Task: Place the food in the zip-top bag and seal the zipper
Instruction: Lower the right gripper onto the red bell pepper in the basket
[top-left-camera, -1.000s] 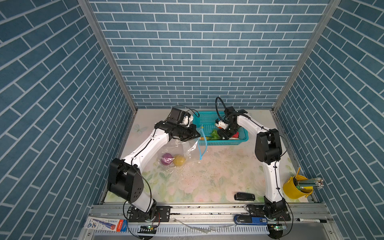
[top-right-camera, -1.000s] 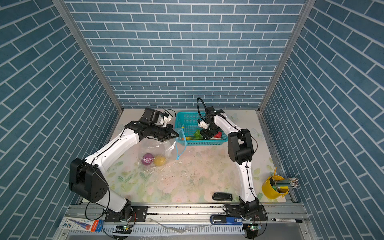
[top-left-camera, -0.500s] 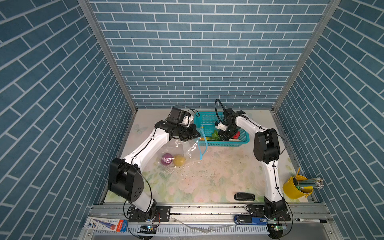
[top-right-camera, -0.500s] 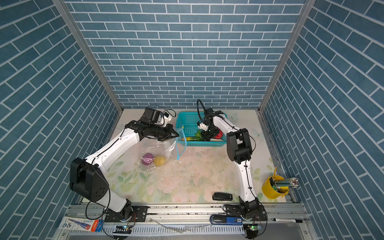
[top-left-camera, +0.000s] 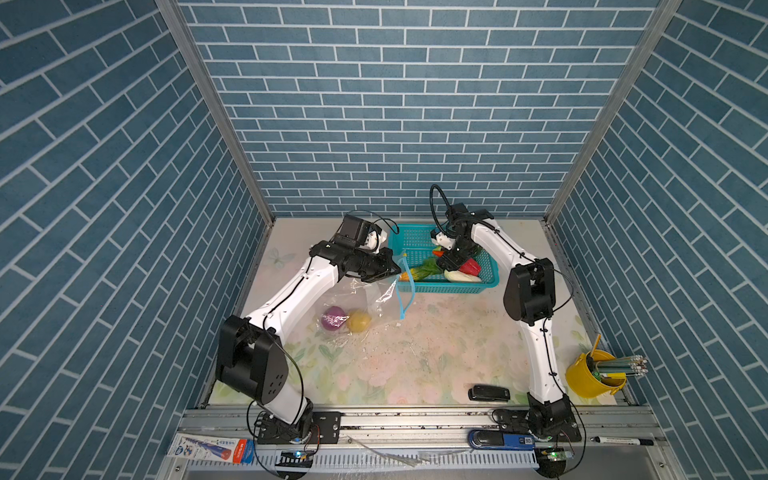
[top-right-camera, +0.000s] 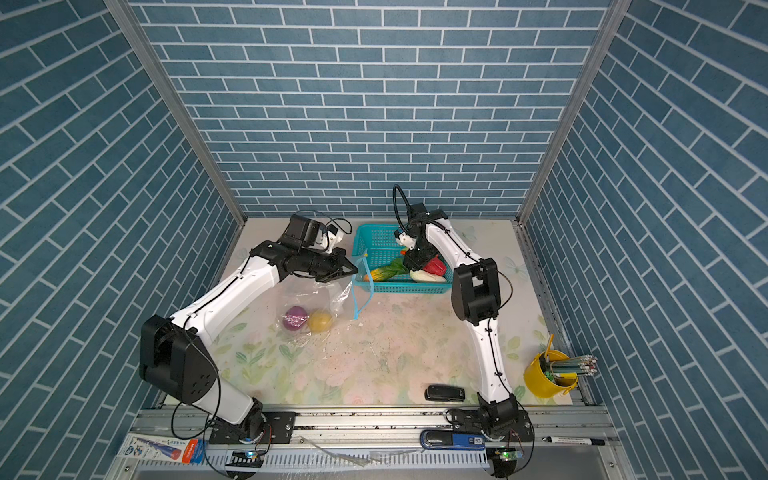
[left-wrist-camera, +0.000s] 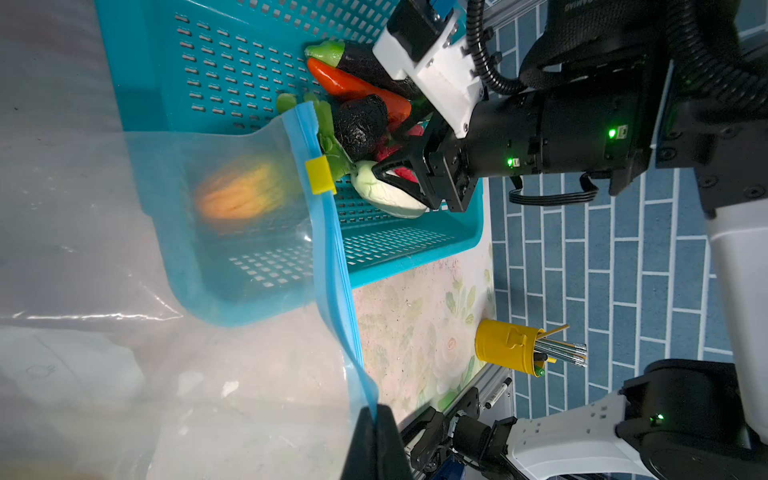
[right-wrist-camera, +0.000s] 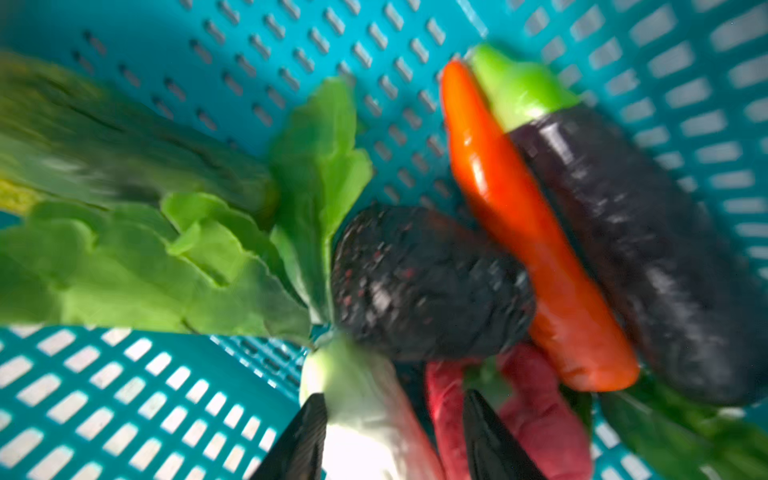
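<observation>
The left claw (left-wrist-camera: 374, 424) is shut tight on the zipper (left-wrist-camera: 328, 257). The zipper is a thin, flat, light blue strip that runs out from the claw's black fingers (left-wrist-camera: 374, 453). A small square yellow slider tab (left-wrist-camera: 320, 175) sits farther along the strip. The strip is the edge of the zip-top bag (left-wrist-camera: 208, 374), which is clear, thin and crinkly, with shiny folds. In both top views the bag hangs from the claw down to the flowery table (top-left-camera: 415, 353), and its mouth is just beside the basket. Low inside the bag lie the round purple onion (top-left-camera: 333, 318) and the round yellow potato (top-left-camera: 359, 321), touching each other.

The right claw (right-wrist-camera: 392, 403) reaches down into the teal basket (right-wrist-camera: 249, 62), which is hard plastic full of little slots. Its two pointed black fingers (right-wrist-camera: 307, 436) stand apart. The smooth white piece (right-wrist-camera: 361, 386) is between them, and the wrinkly red piece (right-wrist-camera: 536, 415) is by the other finger. I cannot tell if they squeeze anything.

Soft, ruffled leafy greens (right-wrist-camera: 166, 266) spread out from the white piece. Next to them is a dark bumpy lump (right-wrist-camera: 424, 282). After that comes a long shiny orange carrot (right-wrist-camera: 523, 232), and then a long dark eggplant (right-wrist-camera: 644, 249) with a bright green cap.
</observation>
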